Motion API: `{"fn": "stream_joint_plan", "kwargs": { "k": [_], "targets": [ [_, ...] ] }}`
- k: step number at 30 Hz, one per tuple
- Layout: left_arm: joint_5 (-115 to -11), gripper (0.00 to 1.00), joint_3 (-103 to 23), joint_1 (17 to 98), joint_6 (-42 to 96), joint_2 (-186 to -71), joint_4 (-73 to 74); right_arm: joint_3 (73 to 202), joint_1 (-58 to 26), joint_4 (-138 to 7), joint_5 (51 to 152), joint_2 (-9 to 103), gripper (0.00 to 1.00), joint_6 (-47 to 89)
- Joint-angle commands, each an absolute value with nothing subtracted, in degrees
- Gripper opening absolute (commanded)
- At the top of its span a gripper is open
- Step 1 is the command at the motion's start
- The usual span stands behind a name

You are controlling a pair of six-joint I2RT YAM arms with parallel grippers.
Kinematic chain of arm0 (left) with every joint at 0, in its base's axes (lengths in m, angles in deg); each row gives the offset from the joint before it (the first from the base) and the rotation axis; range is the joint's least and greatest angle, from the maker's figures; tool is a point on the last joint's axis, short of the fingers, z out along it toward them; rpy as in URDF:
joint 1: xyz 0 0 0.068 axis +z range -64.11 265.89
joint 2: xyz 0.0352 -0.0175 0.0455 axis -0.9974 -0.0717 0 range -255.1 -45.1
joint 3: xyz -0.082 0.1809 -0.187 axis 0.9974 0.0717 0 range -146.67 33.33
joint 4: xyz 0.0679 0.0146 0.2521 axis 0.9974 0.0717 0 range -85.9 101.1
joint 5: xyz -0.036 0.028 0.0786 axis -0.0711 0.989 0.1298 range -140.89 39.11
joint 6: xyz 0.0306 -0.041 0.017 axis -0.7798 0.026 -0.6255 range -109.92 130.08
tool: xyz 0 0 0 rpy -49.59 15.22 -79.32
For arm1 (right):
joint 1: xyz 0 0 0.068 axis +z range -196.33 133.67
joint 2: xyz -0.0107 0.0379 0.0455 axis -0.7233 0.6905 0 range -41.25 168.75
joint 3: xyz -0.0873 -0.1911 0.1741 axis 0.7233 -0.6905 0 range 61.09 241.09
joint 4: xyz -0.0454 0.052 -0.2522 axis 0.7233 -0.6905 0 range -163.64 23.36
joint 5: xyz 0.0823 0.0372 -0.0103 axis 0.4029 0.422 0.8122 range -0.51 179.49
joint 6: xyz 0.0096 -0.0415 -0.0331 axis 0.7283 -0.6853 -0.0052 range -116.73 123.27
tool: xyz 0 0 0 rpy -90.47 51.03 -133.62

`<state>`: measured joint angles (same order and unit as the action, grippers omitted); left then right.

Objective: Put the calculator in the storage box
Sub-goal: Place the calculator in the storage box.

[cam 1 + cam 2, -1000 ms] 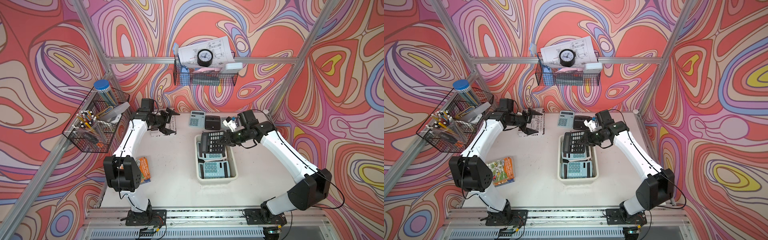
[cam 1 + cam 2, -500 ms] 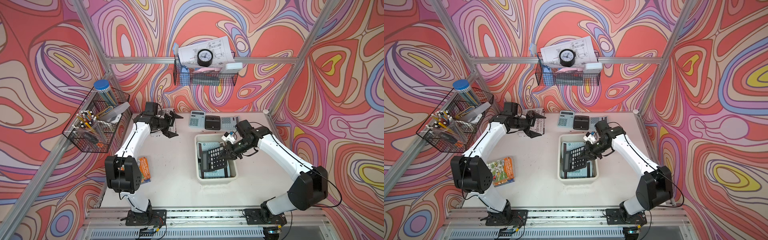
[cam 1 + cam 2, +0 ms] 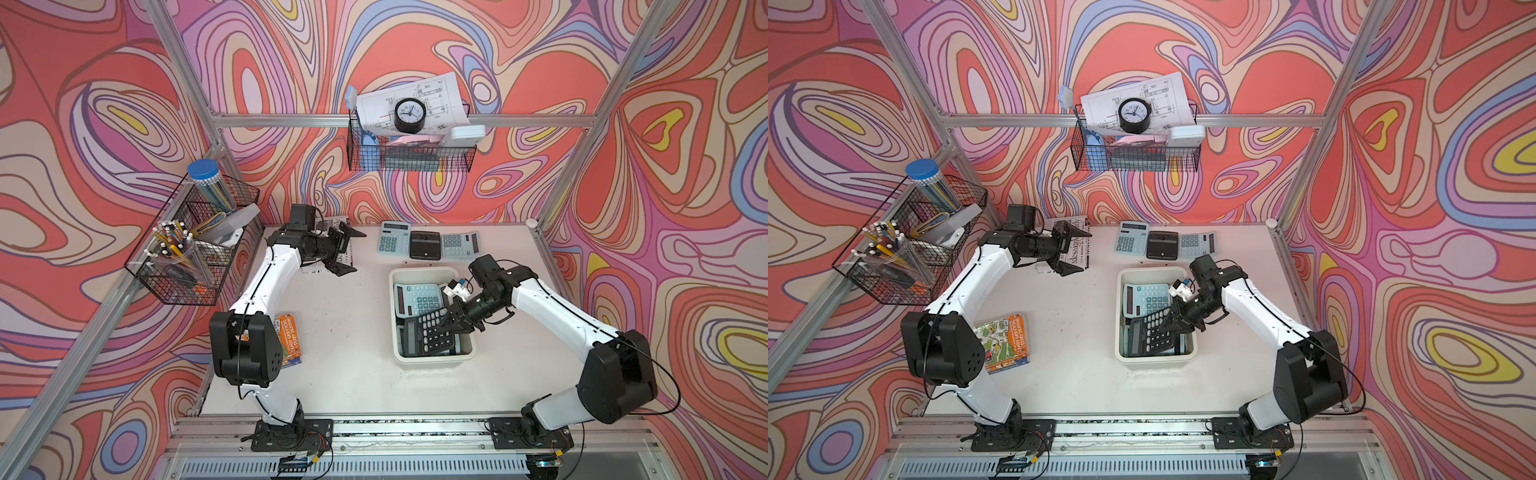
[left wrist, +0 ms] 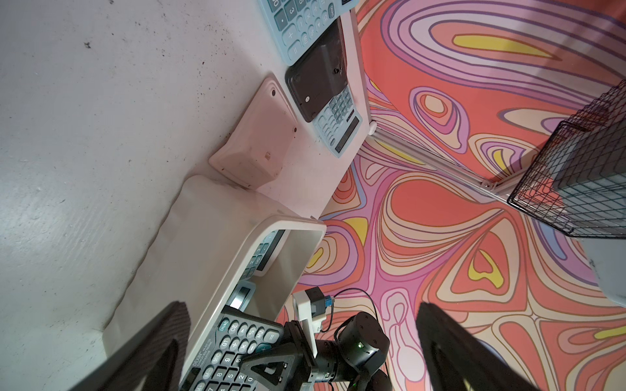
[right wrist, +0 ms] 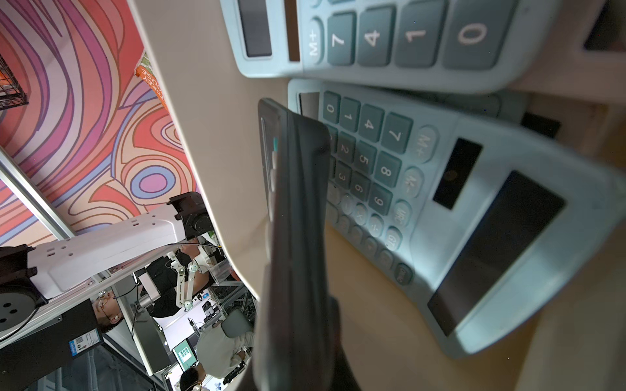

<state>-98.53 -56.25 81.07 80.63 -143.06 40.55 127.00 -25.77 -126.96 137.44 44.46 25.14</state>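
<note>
"Top views both show a pale table, scuffed and flecked with dark marks. What surrounds it?"

"Swirled walls in coral, lilac and yellow on three sides, with aluminium framing at the corners. Two black wire baskets hang above table level. The back basket is on the wall behind the storage box and carries a clock and papers. The side basket is on the wall to the left of the box and holds pens."

"And close to the box?"

"A row of three calculators lies just behind it, the middle one black and face down. A colourful booklet lies well to its left."

"Where is the task's own piece?"

"The black calculator has grey keys with white figures, facing up. It sits tilted in the front half of the box, display end low toward the box's left wall, gripped side raised, over pale blue calculators lying inside. In the right wrist view it shows edge-on as a thin dark slab."

"And the claws?"

"The right gripper is clamped on the calculator's right edge, just inside the box's right rim. The left gripper hovers well to the left of the box and behind it, jaws spread wide, holding nothing"
</note>
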Motion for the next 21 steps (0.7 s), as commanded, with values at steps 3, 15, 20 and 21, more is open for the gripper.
{"fn": "stream_joint_plan", "kwargs": {
  "k": [3,15,20,21],
  "targets": [
    [-98.87,0.99,-55.96,80.70,80.67,-142.66,39.86,126.36,-25.94,-122.67,139.61,44.80,0.00,25.92],
    [-98.70,0.98,-56.22,80.17,80.49,-143.63,39.63,128.51,-24.94,-122.94,138.34,49.11,0.00,25.16],
    [-98.43,0.99,-56.09,79.92,80.35,-143.72,39.50,129.51,-23.35,-123.46,138.10,51.02,0.07,24.99],
    [-98.43,0.99,-56.15,79.91,80.23,-143.80,39.75,129.83,-23.06,-123.75,137.80,51.29,0.09,25.06]
  ]
}}
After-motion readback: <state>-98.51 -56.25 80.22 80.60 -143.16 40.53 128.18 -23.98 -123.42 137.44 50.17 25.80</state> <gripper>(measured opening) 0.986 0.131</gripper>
